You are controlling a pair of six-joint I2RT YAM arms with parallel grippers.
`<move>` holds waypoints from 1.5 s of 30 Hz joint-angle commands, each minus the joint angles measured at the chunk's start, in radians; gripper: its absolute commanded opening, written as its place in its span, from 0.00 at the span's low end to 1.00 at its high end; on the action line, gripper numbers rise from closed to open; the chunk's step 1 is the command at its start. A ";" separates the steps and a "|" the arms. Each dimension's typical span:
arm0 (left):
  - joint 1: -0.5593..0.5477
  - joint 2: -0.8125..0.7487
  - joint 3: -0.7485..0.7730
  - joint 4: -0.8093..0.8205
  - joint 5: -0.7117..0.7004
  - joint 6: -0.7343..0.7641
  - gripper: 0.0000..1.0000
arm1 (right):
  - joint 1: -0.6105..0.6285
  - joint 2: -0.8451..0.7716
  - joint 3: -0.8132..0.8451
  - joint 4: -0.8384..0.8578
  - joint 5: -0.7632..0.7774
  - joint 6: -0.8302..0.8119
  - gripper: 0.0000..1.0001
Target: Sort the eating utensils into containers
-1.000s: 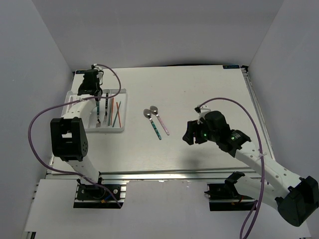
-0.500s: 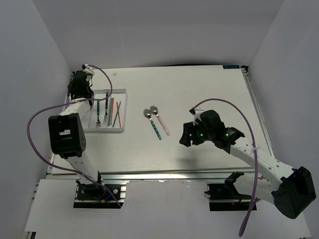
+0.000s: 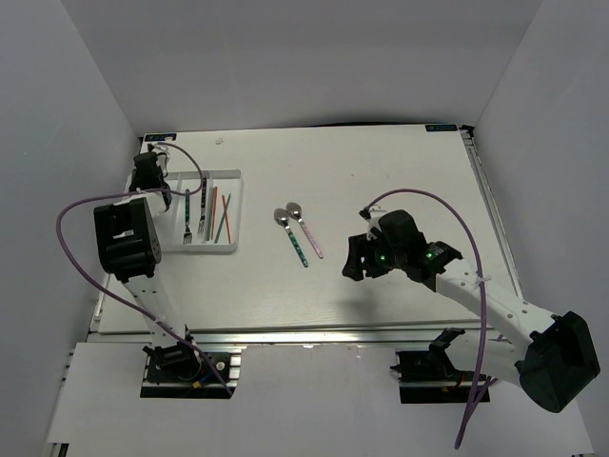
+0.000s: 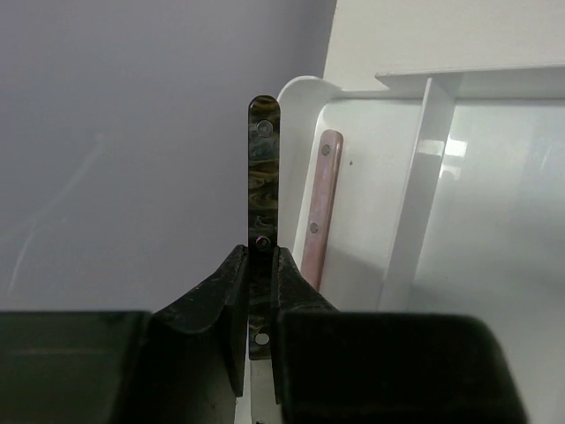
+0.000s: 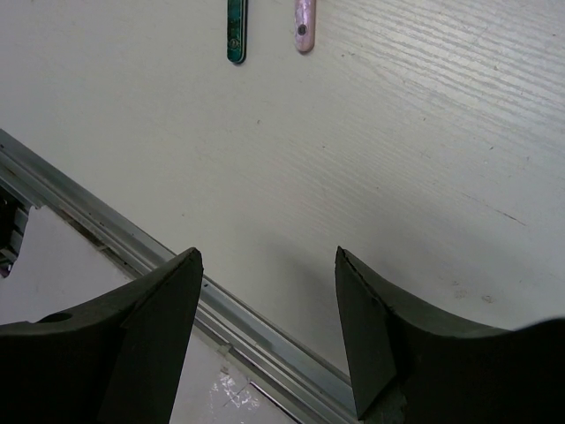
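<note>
My left gripper (image 4: 261,252) is shut on a dark, marbled utensil handle (image 4: 263,168) that sticks up past the fingertips, over the far-left corner of the white tray (image 4: 300,93). A pink-handled utensil (image 4: 321,208) lies in the tray's end compartment beside it. Seen from above, the left gripper (image 3: 146,174) hangs at the tray's (image 3: 235,211) far-left corner. A teal-handled fork (image 3: 188,221) and red and green chopsticks (image 3: 221,214) lie in the tray. A teal spoon (image 3: 294,238) and a pink spoon (image 3: 305,229) lie mid-table. My right gripper (image 3: 356,259) is open and empty, to their right.
In the right wrist view the ends of the teal handle (image 5: 236,31) and pink handle (image 5: 304,25) show at the top, and the metal rail (image 5: 221,318) of the table's near edge runs between the open gripper (image 5: 267,265). The left wall stands close beside the tray.
The left gripper has swung left and down near the tray's far-left corner, still holding the dark handle. The right gripper has moved slightly left toward the spoons.
</note>
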 commanded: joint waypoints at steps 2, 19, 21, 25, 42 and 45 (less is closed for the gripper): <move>-0.003 -0.008 0.028 0.016 0.028 -0.054 0.11 | 0.010 -0.001 0.049 -0.001 0.004 -0.014 0.67; -0.003 -0.354 0.036 -0.174 0.051 -0.490 0.97 | 0.019 0.104 0.092 0.068 0.062 -0.023 0.84; -0.004 -0.389 0.136 -0.395 0.056 -0.689 0.98 | 0.025 0.214 0.161 0.077 0.097 -0.026 0.84; -0.003 -0.549 0.098 -0.544 0.305 -0.897 0.98 | 0.039 0.417 0.338 0.052 0.196 -0.056 0.80; -0.004 -1.113 -0.463 -0.420 0.769 -1.213 0.98 | 0.097 0.986 0.845 -0.164 0.278 -0.163 0.55; -0.004 -1.105 -0.471 -0.443 0.764 -1.193 0.98 | 0.097 1.010 0.822 -0.158 0.284 -0.163 0.50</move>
